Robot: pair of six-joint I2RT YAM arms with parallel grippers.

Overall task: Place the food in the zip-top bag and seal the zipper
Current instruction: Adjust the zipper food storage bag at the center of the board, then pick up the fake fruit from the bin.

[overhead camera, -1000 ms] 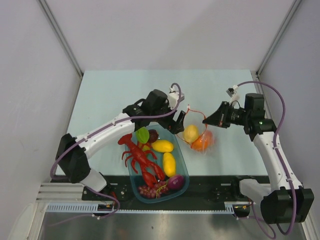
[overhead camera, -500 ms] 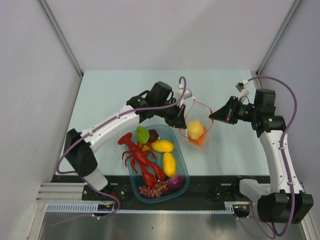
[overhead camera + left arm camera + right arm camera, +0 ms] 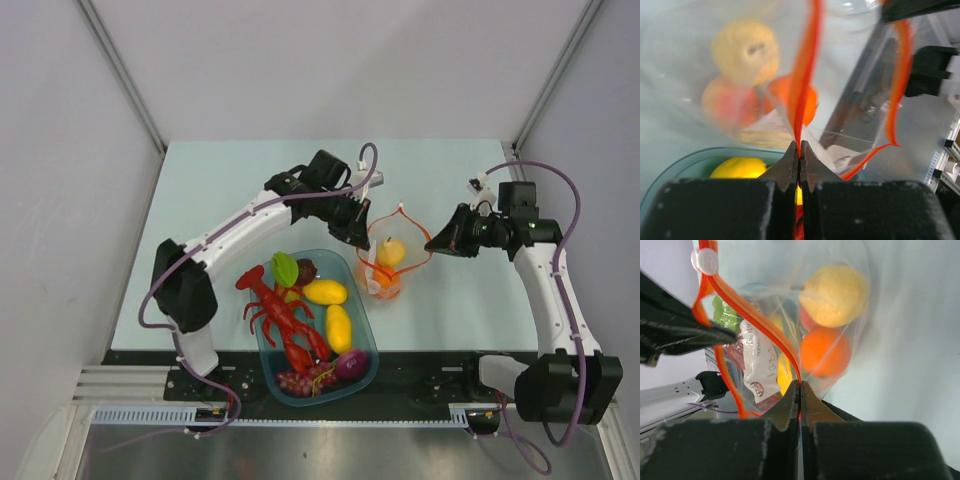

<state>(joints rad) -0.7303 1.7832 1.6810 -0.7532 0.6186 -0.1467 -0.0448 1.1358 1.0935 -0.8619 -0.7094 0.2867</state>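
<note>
crinkly clear zip-top bag [image 3: 385, 270], mouth held open between two grippers, just beside a translucent blue tub [image 3: 363, 318].
left gripper [image 3: 799, 148] and right gripper [image 3: 800, 385] each have fingers pressed together on the thin red zipper strip [image 3: 804, 75]; yellow toy fruit [image 3: 832, 295] and orange toy fruit [image 3: 824, 352] lie inside the bag.

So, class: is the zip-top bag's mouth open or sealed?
Open. The red strips of the zipper bow apart between the left gripper and right gripper, which pinch its opposite sides.

White left arm [image 3: 238, 224] and right arm [image 3: 546, 290], black joints, purple cables [image 3: 545, 166]; black wedge-shaped fingers [image 3: 784, 167]
</note>
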